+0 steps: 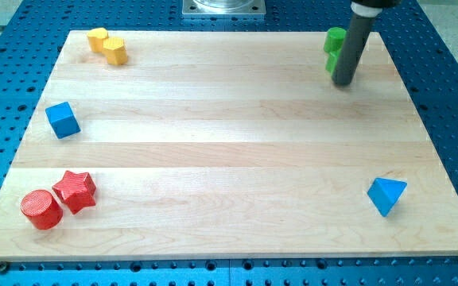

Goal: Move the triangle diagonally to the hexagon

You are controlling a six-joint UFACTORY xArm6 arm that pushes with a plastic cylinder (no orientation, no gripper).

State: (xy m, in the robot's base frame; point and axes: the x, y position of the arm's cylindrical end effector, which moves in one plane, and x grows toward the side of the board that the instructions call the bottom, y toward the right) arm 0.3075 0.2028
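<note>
The blue triangle (386,195), a matte solid wedge, lies near the lower right corner of the pale wooden surface (229,151). It is well below my tip (343,82) in the view and a little to the view's right of it, with bare wood between them. One of its points faces the view's bottom.

The yellow hexagon (115,50), a small matte prism, sits far to the view's left of my tip and slightly higher, near the upper left corner. A second yellow block (97,38), whose shape I cannot make out, touches it on its upper left side.

My arm ends in a straight dark grey rod (350,44) and not a pincer, so there are no jaws to spread or press together and it holds nothing. The rod comes down from the view's top edge, and my tip rests on the wood near the upper right corner. Just to its upper left are two green blocks, one (335,38) above the other (332,62). The rod partly covers both, so their shapes are unclear and I cannot tell whether it touches them.

A blue cube (62,119) stands far to the left of my tip and somewhat lower, close to the left edge. A red star (75,191) and a red cylinder (40,210), touching or nearly so, occupy the lower left corner, diagonally opposite my tip.

The surface lies on a blue perforated base (452,79), and a grey metal mount (224,8) shows at the view's top, left of the rod.
</note>
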